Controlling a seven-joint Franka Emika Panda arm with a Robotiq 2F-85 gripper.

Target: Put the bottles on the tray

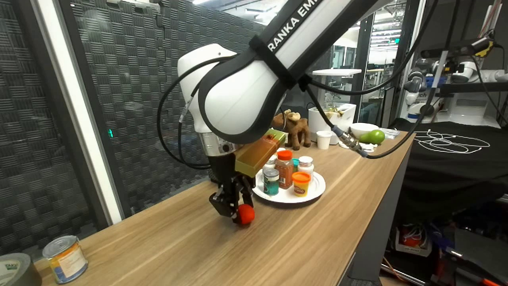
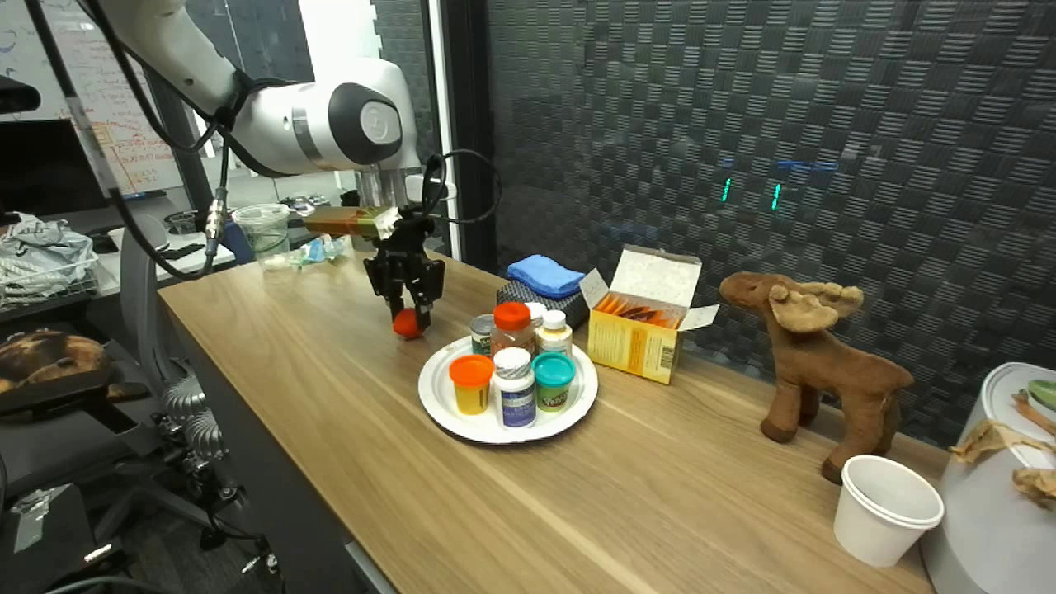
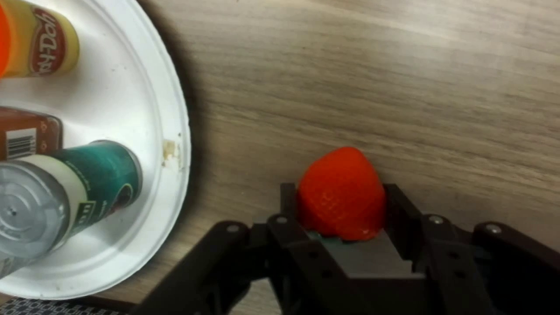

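Observation:
A round white plate (image 1: pixel 320 187), which serves as the tray, holds several upright bottles and tubs. In the exterior views they include an orange-lidded brown bottle (image 1: pixel 284 171), a teal-labelled jar with a grey lid (image 1: pixel 271 183), a white bottle with a purple label (image 2: pixel 516 396), an orange-lidded yellow tub (image 2: pixel 472 389) and a teal-lidded tub (image 2: pixel 553 384). My gripper (image 3: pixel 340 196) is beside the plate, low over the table, with its fingers against both sides of a red strawberry (image 3: pixel 343 188). I cannot tell whether the strawberry touches the table.
A yellow and blue can (image 1: pixel 66 260) and a tape roll (image 1: pixel 18 272) stand at one table end. A yellow open box (image 2: pixel 635 330), a blue cloth (image 2: pixel 544 275), a brown plush moose (image 2: pixel 833 371) and white cups (image 2: pixel 883 511) are along the wall side.

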